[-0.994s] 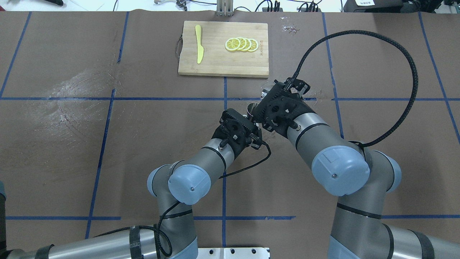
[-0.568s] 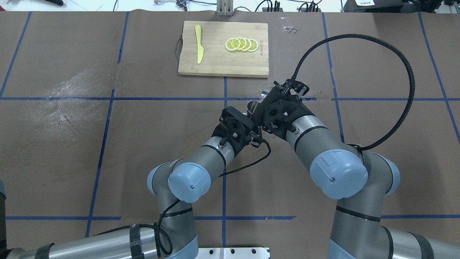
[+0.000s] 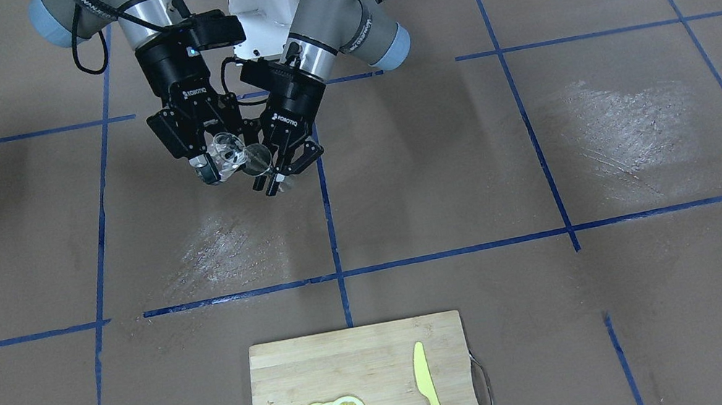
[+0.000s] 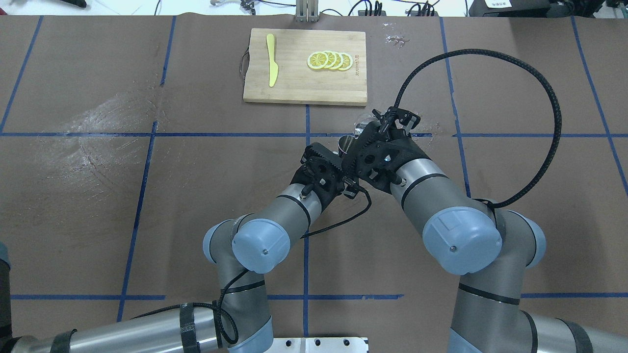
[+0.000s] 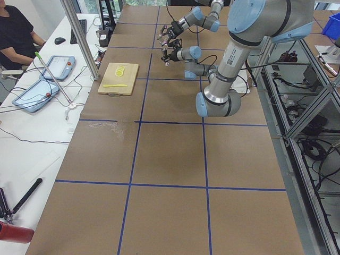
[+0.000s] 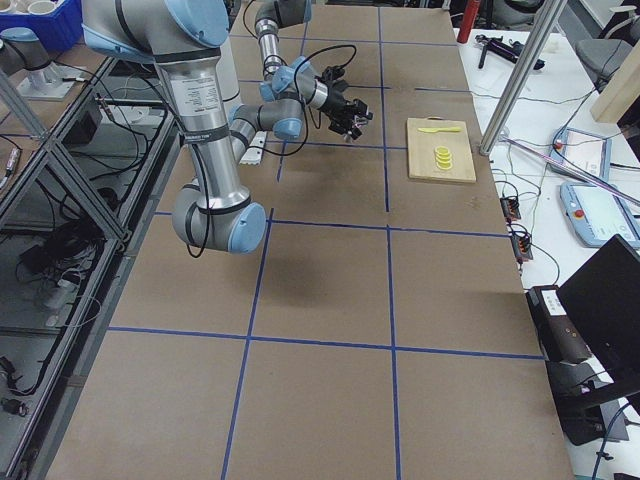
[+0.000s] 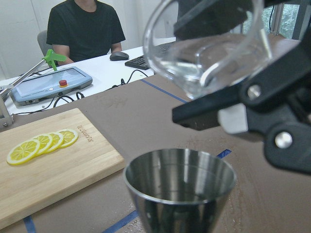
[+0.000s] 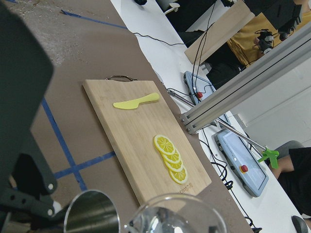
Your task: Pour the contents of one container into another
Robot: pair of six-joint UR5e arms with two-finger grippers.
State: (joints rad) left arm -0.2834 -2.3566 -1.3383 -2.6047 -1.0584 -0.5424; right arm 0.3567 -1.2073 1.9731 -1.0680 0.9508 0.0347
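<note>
My right gripper (image 3: 216, 162) is shut on the clear glass tumbler (image 3: 225, 152), which it holds tilted above the table with its mouth towards the jigger. In the left wrist view the tumbler (image 7: 209, 48) hangs just above and behind the jigger's open cup (image 7: 180, 187). My left gripper (image 3: 276, 175) is shut on the waist of the steel jigger (image 3: 258, 159) and holds it upright beside the glass. From overhead the jigger (image 4: 345, 143) shows between both wrists, while the tumbler (image 4: 362, 125) is mostly hidden. I cannot tell whether liquid is flowing.
A wooden cutting board (image 4: 294, 88) with lemon slices (image 4: 329, 60) and a yellow knife (image 4: 271, 60) lies at the table's far side. Wet smears (image 3: 221, 244) mark the brown mat below the grippers. An operator (image 7: 87, 29) sits beyond the table.
My right wrist has hardly moved, keeping the glass close over the jigger. The left arm has edged slightly forward with the jigger.
</note>
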